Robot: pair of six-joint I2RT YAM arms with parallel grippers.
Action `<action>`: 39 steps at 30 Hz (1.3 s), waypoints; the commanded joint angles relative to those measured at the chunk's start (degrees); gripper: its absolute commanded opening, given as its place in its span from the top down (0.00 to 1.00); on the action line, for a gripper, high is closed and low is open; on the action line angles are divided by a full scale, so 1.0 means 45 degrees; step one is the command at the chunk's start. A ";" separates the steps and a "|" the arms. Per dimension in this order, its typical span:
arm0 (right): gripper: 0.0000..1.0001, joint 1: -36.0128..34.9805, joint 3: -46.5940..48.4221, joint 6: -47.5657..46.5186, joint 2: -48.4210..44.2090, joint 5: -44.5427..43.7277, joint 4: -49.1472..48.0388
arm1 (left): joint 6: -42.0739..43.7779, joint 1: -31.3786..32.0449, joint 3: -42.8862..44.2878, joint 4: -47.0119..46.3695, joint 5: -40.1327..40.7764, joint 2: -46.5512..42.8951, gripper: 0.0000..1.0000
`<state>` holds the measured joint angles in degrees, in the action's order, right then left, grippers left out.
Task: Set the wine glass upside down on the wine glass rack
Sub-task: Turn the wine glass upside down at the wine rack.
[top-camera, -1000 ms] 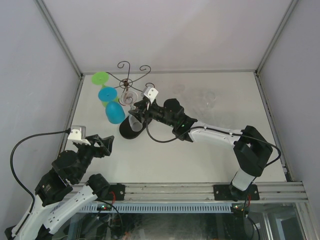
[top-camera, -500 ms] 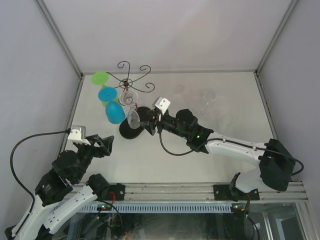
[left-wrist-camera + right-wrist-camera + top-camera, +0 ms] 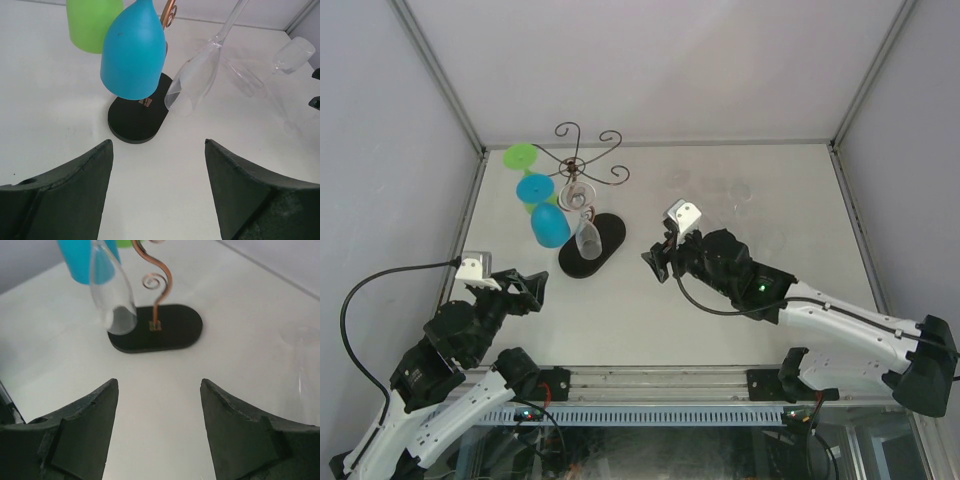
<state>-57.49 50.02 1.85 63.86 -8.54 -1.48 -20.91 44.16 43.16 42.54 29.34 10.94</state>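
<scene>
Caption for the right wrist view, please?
Open right end effector facing the clear wine glass hung inverted on the rack.

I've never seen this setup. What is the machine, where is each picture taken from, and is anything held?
These are two robot arms bolted at the near edge of a white table. The wide picture looks down from above and behind them; the left hand is at lower left, the right hand near the middle. The other two pictures come from cameras on the wrists, so the dark shapes at the bottom are each hand's own fingers. On the table stands the wine glass rack, a wire stand on a black base. A clear wine glass, a blue glass and a green glass hang from it upside down. More clear glasses are on the table to the right. Both hands are open and hold nothing.
</scene>
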 commanded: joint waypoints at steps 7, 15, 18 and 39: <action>0.25 0.0776 0.0430 0.1738 -0.1487 -0.2850 0.4402 | 0.0017 -0.0087 -0.0181 -0.0441 -0.0056 0.0088 0.22; 0.17 0.2457 0.1862 0.2817 -0.2109 -0.4125 0.7459 | 0.0017 -0.0087 -0.0196 -0.0450 -0.0079 -0.0018 0.22; 0.15 0.2770 0.2253 0.3127 -0.2199 -0.5157 0.8589 | 0.0017 -0.0087 -0.0196 -0.0451 -0.0075 -0.0029 0.22; 0.00 0.7473 0.0911 0.4238 -0.3387 -0.3100 0.8853 | 0.0055 -0.0087 -0.0197 -0.0431 -0.0134 0.0056 0.22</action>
<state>-25.78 57.30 18.04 49.54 -29.34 42.87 -20.91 44.16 43.16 42.54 29.32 10.94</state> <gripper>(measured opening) 0.997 0.778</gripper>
